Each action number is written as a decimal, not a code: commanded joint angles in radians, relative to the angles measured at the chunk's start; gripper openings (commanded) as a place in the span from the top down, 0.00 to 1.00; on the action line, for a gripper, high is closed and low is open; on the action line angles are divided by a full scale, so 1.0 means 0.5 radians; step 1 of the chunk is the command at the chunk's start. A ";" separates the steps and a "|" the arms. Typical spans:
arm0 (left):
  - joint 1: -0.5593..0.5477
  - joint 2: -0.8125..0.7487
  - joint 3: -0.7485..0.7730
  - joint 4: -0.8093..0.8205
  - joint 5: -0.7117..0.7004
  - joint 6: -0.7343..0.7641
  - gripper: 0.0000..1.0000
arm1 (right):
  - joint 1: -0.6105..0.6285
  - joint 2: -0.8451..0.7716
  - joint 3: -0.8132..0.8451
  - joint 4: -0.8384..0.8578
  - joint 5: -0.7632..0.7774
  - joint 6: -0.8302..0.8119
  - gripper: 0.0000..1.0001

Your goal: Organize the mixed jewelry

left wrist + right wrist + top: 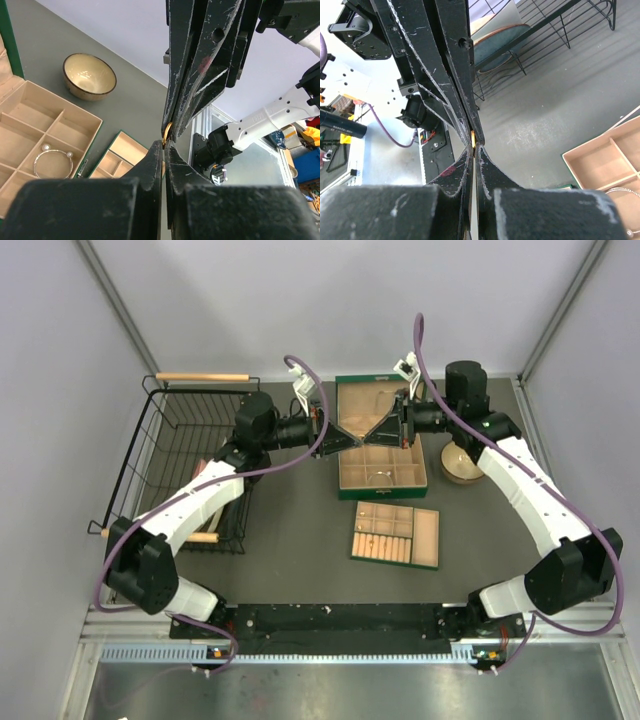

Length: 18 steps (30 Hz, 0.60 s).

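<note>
One piece of the mixed jewelry, a thin gold ring (167, 132), is pinched where my two grippers meet tip to tip above the open green jewelry box (382, 478). In the left wrist view my left gripper (164, 143) is shut on the ring's lower edge, and the right gripper's fingers (200, 75) come down from above. The right wrist view shows the same ring (473, 137) as a gold sliver, with my right gripper (474, 145) shut on it. From above, the left gripper (357, 436) and right gripper (366, 435) touch noses, and the ring is hidden.
A tan compartment tray (395, 535) lies in front of the box. A pearl-tipped bangle (52, 162) rests in a box compartment. A ceramic bowl (90, 76) stands right of the box. A black wire basket (190, 460) fills the left side.
</note>
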 commanded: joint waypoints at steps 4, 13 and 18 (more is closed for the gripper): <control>-0.005 0.016 0.001 0.121 0.030 -0.025 1.00 | -0.004 -0.098 -0.032 0.091 -0.017 -0.033 0.99; -0.002 0.053 0.111 0.020 0.061 0.027 1.00 | -0.007 -0.187 -0.069 0.018 0.118 -0.156 0.71; -0.002 0.034 0.206 -0.249 0.067 0.217 1.00 | -0.007 -0.255 -0.036 -0.114 0.376 -0.285 0.65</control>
